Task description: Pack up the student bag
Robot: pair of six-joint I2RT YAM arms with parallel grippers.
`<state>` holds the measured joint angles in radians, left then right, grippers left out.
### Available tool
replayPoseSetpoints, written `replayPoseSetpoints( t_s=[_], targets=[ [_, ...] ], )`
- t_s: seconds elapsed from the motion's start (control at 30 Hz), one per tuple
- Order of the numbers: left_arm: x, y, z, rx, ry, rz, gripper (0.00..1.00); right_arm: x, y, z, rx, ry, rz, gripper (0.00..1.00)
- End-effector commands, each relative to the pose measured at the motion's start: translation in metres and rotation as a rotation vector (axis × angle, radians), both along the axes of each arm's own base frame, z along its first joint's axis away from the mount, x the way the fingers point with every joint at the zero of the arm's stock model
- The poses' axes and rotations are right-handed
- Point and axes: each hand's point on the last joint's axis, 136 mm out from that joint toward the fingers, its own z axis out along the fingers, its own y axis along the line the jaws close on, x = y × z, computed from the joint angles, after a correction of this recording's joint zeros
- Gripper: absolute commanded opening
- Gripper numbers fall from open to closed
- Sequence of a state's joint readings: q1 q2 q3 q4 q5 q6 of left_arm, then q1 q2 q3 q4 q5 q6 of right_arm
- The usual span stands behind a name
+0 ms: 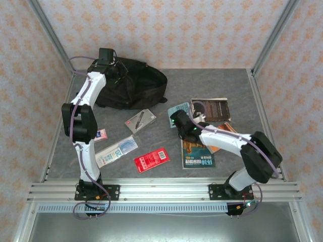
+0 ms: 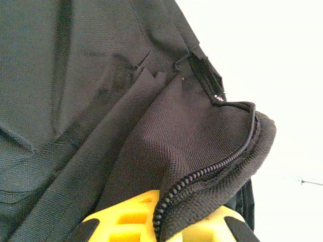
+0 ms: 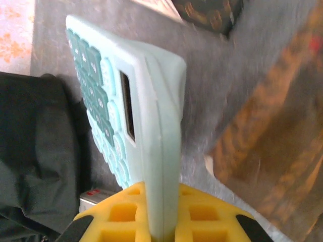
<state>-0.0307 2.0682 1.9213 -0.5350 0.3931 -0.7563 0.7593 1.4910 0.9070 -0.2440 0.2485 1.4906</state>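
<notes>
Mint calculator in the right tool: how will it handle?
Calculator is probably stiff: straight moulded edges, no sag. Likely light, being thin. The right tool pinches its smooth casing at one end, so it may pivot or slip.

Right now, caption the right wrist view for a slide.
Right gripper pinches a pale green calculator by its edge, grey table behind, black bag at left.

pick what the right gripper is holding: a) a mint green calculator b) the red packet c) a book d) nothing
a, the right wrist view shows the mint green calculator pinched edge-on in the right gripper.
</notes>
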Motion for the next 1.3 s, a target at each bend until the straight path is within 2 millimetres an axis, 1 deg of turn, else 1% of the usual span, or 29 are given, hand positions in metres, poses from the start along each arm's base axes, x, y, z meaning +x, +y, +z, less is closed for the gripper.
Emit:
replayPoseSetpoints(
  t_s=[0.0,0.1,0.17,0.2,0.23,0.27,0.33,0.43,0.47,0.57,0.67,0.77,0.87,1.0,1.07,1.13,1.2,1.27],
  targets=[
    [-0.012,-0.013,0.061,0.033,-0.112,-0.059,0.0,0.013,-0.03,0.07,-0.292,-0.119,0.132,0.0],
    [-0.019,-0.017,0.077,0.069,-0.14,-0.08,0.0,0.02,-0.035,0.123,-0.455,-0.19,0.248,0.0],
    [-0.024,-0.018,0.087,0.082,-0.165,-0.091,0.0,0.025,-0.029,0.147,-0.512,-0.208,0.346,0.0],
    [-0.025,-0.017,0.085,0.09,-0.166,-0.091,0.0,0.028,-0.024,0.156,-0.522,-0.216,0.397,0.0],
    [-0.031,-0.018,0.102,0.094,-0.201,-0.094,0.0,0.03,-0.02,0.163,-0.517,-0.221,0.441,0.0],
    [-0.034,-0.018,0.109,0.104,-0.215,-0.1,0.0,0.033,-0.011,0.17,-0.499,-0.229,0.496,0.0],
    [-0.04,-0.021,0.121,0.119,-0.23,-0.118,0.0,0.039,0.011,0.178,-0.44,-0.236,0.619,0.0],
    [-0.047,-0.03,0.132,0.123,-0.229,-0.159,0.0,0.046,0.045,0.18,-0.345,-0.217,0.762,0.0],
    [-0.049,-0.034,0.135,0.119,-0.231,-0.175,0.0,0.048,0.058,0.178,-0.3,-0.211,0.807,0.0],
    [-0.056,-0.044,0.14,0.132,-0.229,-0.211,0.0,0.053,0.088,0.162,-0.191,-0.155,0.894,0.0],
    [-0.062,-0.052,0.144,0.136,-0.226,-0.235,0.0,0.059,0.108,0.145,-0.128,-0.106,0.949,0.0],
    [-0.068,-0.067,0.147,0.131,-0.228,-0.27,0.0,0.067,0.115,0.131,-0.11,-0.062,0.943,0.0],
    [-0.074,-0.082,0.146,0.13,-0.224,-0.3,0.0,0.077,0.114,0.118,-0.094,-0.024,0.894,0.0],
    [-0.078,-0.098,0.14,0.114,-0.211,-0.332,0.0,0.098,0.112,0.095,0.038,0.086,0.797,0.0],
    [-0.079,-0.103,0.138,0.103,-0.207,-0.342,0.0,0.111,0.115,0.088,0.083,0.103,0.761,0.0],
    [-0.079,-0.108,0.136,0.093,-0.208,-0.347,0.0,0.125,0.124,0.082,0.14,0.106,0.742,0.0],
    [-0.079,-0.11,0.134,0.079,-0.208,-0.349,0.0,0.143,0.133,0.07,0.204,0.123,0.71,0.0],
    [-0.078,-0.112,0.135,0.063,-0.216,-0.351,0.0,0.159,0.148,0.062,0.281,0.118,0.702,0.0]
  ],
)
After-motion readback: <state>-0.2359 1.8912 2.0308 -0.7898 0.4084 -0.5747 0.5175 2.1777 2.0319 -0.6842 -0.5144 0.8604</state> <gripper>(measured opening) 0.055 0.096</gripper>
